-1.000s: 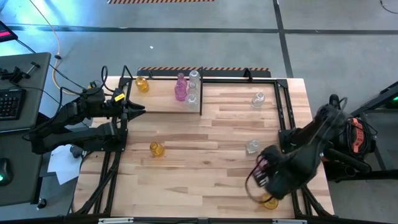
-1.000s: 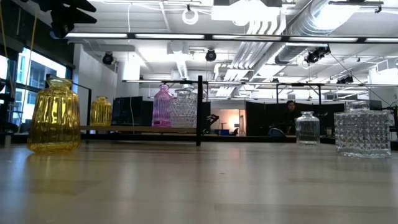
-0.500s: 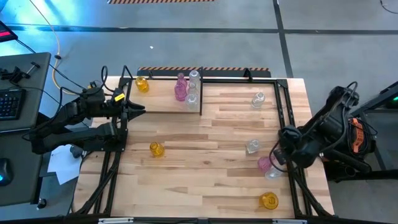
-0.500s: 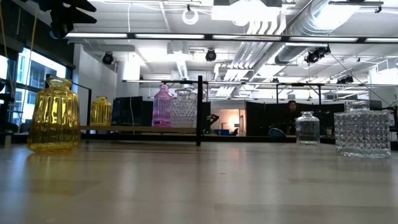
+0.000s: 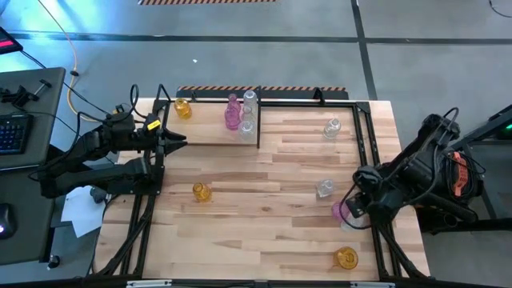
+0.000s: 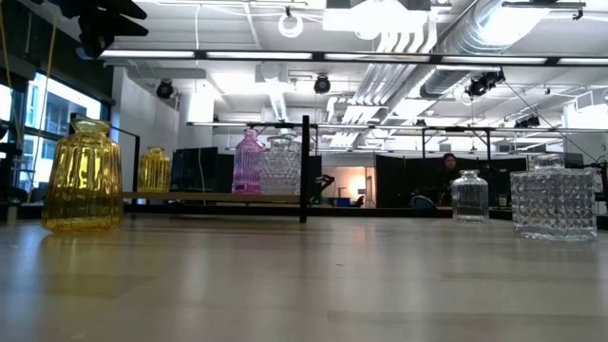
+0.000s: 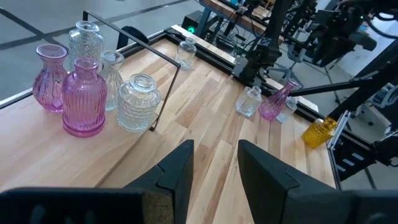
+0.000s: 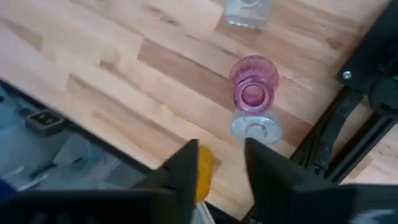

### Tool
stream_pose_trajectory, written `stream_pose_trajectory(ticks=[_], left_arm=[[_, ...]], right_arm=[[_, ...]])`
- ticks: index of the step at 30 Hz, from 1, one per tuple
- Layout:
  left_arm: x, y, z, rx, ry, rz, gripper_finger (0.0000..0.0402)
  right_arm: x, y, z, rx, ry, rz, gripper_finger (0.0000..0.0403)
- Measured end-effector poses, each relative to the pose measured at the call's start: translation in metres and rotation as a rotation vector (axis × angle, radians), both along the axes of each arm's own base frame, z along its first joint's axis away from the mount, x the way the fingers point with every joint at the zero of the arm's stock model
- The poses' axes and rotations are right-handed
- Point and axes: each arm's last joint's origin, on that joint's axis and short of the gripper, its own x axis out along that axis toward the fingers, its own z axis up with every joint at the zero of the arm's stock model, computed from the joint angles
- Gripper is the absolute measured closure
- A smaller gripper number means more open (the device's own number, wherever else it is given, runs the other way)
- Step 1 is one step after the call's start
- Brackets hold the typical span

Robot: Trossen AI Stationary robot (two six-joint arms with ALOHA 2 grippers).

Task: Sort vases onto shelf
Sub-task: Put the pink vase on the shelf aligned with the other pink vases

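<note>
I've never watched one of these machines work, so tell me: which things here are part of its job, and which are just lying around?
Part of the job:
- shelf with its amber, pink and clear vases
- loose amber vase
- clear vases and
- pink vase by the right claw
- amber vase near the table's front edge

Just lying about:
- keyboard on the side desk
- paper on the floor

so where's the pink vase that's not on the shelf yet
In the high view the pink vase stands near the table's right edge, just below the small clear vase, with the right gripper beside it.
</note>
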Motion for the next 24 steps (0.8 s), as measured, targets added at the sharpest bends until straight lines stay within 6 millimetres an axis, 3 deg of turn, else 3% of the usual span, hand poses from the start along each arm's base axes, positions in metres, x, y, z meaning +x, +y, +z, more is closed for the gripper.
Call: stream_pose_trajectory(ticks=[4, 8, 18, 24], left_arm=[[0.0, 0.0, 0.0, 0.0, 0.001, 0.0, 0.0284], [0.0, 0.0, 0.0, -0.008, 0.003, 0.002, 0.0284], [-0.001, 0.0, -0.003, -0.028, 0.022, 0.007, 0.0284], [-0.001, 0.0, -0.003, -0.029, 0.022, 0.007, 0.0284]], right_arm=[[0.008, 0.002, -0.007, -0.038, 0.053, -0.026, 0.0217], [0.023, 0.004, -0.015, -0.058, 0.109, -0.113, 0.0185], [0.063, 0.015, -0.045, -0.093, 0.258, -0.073, 0.0197], [0.071, 0.019, -0.055, -0.106, 0.306, -0.056, 0.0207]])
